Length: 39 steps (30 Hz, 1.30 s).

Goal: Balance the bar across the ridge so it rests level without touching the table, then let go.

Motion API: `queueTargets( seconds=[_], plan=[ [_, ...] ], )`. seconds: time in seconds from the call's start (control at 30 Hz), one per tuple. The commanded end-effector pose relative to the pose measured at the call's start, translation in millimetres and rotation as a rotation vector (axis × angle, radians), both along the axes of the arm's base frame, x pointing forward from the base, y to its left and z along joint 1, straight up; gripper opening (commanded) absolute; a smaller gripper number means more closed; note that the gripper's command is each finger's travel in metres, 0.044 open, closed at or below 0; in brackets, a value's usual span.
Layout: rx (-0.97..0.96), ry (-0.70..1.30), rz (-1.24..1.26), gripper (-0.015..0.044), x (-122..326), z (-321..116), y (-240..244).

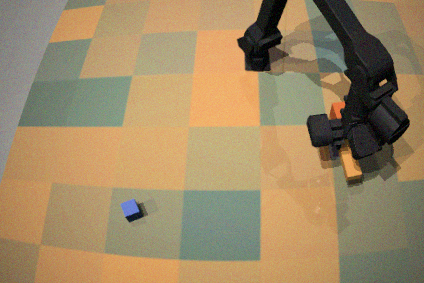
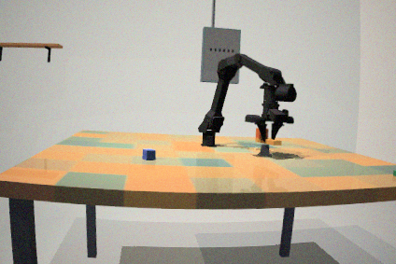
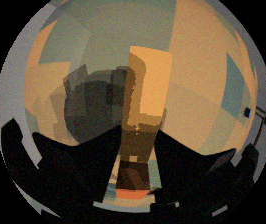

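Claw [image 1: 344, 139] [image 2: 269, 138] [image 3: 138, 131] part-open, clamped on bar [image 1: 351, 168] [image 2: 275, 142] [image 3: 155, 80]; if released off-balance, orange end block [image 1: 337, 109] [image 2: 261, 134] [image 3: 133, 194] may tip it toward surface's [image 1: 222, 103] [image 2: 159, 180] [image 3: 198, 95] back edge.

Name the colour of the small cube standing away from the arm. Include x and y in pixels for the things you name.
The small solid cube [image 1: 130, 208] [image 2: 148, 155] is blue; the top view shows it best.
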<state>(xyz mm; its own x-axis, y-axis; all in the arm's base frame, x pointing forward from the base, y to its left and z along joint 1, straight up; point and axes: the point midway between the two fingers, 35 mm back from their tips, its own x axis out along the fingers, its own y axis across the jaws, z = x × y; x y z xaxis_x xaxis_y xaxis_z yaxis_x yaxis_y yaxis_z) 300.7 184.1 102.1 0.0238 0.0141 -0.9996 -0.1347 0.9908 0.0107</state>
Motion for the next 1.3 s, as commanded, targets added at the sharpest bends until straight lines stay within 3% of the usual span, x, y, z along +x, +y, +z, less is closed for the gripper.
queueTargets(
  seconds=[0.0,1.27],
  plan=[
    [0.0,0.0,0.002,0.0,0.0,-0.7,0.3],
    [0.0,0.0,0.002,0.0,0.0,-4.0,0.4]
  ],
)
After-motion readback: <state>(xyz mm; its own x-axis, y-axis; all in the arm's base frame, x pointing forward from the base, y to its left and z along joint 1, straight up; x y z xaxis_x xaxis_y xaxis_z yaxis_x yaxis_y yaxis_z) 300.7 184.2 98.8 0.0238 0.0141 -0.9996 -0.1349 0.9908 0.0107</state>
